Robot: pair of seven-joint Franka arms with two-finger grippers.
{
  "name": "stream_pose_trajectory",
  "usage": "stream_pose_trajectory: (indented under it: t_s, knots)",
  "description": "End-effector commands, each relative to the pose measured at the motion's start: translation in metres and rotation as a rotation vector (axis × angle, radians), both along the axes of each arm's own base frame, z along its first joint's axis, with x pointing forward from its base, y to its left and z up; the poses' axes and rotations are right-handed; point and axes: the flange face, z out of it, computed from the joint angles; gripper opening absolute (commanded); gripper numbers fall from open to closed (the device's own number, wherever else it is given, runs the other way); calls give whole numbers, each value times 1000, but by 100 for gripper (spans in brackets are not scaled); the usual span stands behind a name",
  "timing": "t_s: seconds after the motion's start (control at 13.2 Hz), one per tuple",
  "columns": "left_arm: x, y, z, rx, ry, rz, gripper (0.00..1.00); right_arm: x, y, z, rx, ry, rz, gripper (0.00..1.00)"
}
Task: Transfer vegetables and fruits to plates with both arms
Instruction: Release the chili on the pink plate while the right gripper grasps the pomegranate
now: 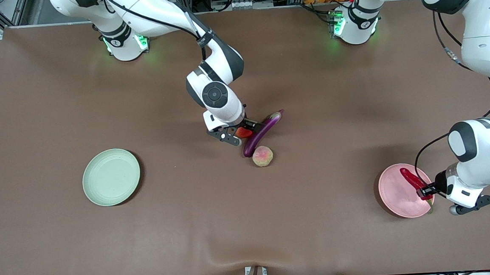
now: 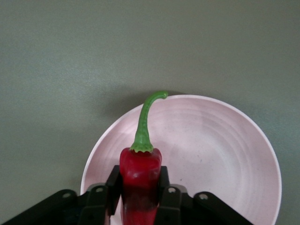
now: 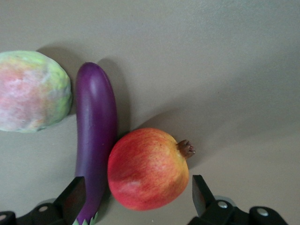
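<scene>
The red chili pepper (image 1: 413, 180) (image 2: 140, 173) lies across the pale pink plate (image 1: 395, 192) (image 2: 220, 150), its green stem reaching the rim. My left gripper (image 1: 426, 192) (image 2: 139, 187) is shut on the pepper's body. Mid-table, my right gripper (image 1: 244, 132) (image 3: 137, 197) is open and low around the red pomegranate (image 1: 244, 132) (image 3: 147, 168), one finger on each side without touching it. The purple eggplant (image 1: 266, 130) (image 3: 96, 131) lies against the pomegranate. The peach (image 1: 262, 156) (image 3: 33, 91) sits by the eggplant's tip, nearer the front camera. The pale green plate (image 1: 111, 176) has nothing on it.
A brown cloth covers the table. The green plate is toward the right arm's end, the pink plate toward the left arm's end. Both arm bases stand along the table's edge farthest from the front camera.
</scene>
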Motion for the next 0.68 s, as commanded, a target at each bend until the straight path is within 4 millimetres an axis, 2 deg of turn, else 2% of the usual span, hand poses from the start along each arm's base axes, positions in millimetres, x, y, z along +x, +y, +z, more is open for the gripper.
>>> stream_pose_trajectory:
  t_s: [0.0,0.23,0.3,0.38,0.45,0.53,0.61]
  knots:
    - [1,5,4,0,-6,1,100,-6,6,-15,-47,-16,12,100]
    - [-3,-12,13,-11,14,2,100,-9,15,-27,-42,-32,14,100]
    - [-11,-17,23,-9,50,8,100,-9,15,-26,-46,-38,24,61]
    - [-15,-37,44,-25,70,9,100,-9,15,-23,-52,-40,29,13]
    - [-25,-68,56,-45,118,28,100,-6,15,-16,-52,-41,34,0]
    - [-31,-99,70,-58,124,70,100,0,10,-7,-64,-18,30,0]
    - [-40,-141,77,-66,136,81,100,10,5,7,-83,19,26,0]
